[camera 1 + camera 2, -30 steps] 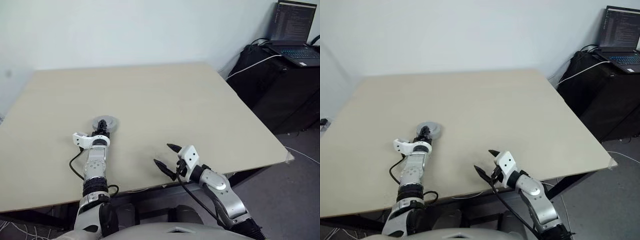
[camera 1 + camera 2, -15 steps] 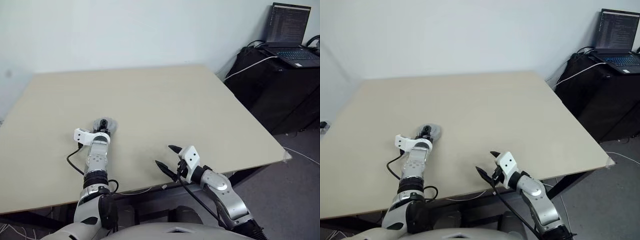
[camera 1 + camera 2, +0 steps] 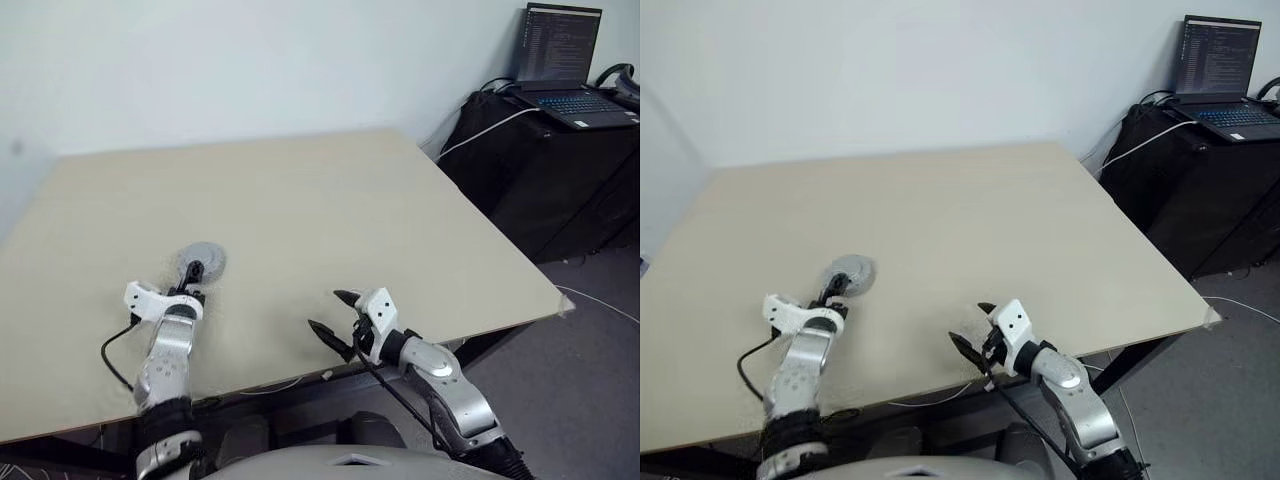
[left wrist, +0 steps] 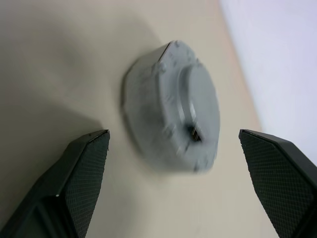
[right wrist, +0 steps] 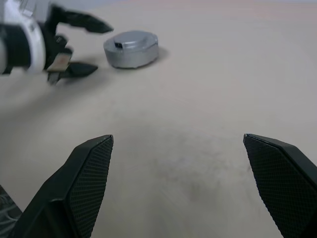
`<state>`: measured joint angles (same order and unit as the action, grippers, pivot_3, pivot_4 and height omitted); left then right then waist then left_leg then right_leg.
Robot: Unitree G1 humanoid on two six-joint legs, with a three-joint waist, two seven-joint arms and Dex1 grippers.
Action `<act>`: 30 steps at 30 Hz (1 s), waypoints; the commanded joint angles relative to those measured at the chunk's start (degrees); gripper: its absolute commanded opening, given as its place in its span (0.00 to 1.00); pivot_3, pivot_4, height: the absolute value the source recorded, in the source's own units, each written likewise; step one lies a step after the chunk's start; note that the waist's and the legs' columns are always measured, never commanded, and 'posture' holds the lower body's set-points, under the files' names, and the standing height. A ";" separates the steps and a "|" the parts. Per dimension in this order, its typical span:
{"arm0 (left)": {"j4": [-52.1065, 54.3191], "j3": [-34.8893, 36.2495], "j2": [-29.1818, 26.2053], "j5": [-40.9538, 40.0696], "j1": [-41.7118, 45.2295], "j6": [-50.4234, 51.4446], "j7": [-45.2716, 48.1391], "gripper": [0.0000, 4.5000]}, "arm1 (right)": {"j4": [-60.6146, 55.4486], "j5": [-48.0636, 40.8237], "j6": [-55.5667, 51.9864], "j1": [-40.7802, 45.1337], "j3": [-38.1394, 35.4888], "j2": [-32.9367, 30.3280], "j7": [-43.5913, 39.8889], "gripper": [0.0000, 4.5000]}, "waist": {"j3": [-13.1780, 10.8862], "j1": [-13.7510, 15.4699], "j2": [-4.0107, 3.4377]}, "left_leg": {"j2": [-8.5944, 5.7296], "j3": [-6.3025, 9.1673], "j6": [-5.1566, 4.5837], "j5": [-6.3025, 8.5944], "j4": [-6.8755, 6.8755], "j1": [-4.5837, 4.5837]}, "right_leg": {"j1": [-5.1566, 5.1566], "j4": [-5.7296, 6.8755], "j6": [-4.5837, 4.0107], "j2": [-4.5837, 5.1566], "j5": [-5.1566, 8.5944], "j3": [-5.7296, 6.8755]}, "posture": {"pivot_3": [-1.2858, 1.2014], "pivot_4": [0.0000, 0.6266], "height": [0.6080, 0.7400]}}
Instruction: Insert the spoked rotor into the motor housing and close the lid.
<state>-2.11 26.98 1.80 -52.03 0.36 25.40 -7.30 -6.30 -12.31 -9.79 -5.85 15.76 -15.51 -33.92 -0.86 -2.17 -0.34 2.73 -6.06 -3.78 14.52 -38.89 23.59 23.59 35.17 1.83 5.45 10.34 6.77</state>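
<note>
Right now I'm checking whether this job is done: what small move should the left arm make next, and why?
Probably draw the left pincer a little farther back: its fingers are open and apart from the closed grey assembly, which sits alone on the table. The right pincer is open too.

1 table (image 3: 300, 200), pale wood, carrying 1 round silver-grey puck, the closed motor housing (image 3: 202, 260) with its lid (image 4: 200, 116) on top, toward the table's near left corner; 2 grippers over the near edge, 1 left gripper (image 3: 190, 280) just beside the housing and 1 right gripper (image 3: 333, 313) well apart from it, each with 2 black fingers spread wide; 1 laptop (image 3: 560, 70) with a lit screen beyond the far right corner, on 1 dark stand (image 3: 540, 170); 1 white cable (image 3: 480, 128) trailing from it.
</note>
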 commanded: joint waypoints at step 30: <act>8.40 -28.54 -4.32 54.08 -26.61 -48.55 11.02 0.99 | 0.93 11.60 22.83 -13.16 -10.93 7.22 22.32 1.00 | -0.32 1.47 -0.28 | 0.03 -0.55 0.10 0.02 1.04 0.29 | 0.99 -0.22 -0.18 0.18 0.19 -0.58 | 0.52 0.00 1.00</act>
<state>5.40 -1.55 -2.59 1.36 -26.97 -21.53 4.16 -4.65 -0.33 12.02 -19.50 5.59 -8.67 -12.12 -1.19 -0.69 -0.63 2.76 -6.60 -3.69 14.54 -37.84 23.89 24.58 34.94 1.64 5.63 10.53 6.19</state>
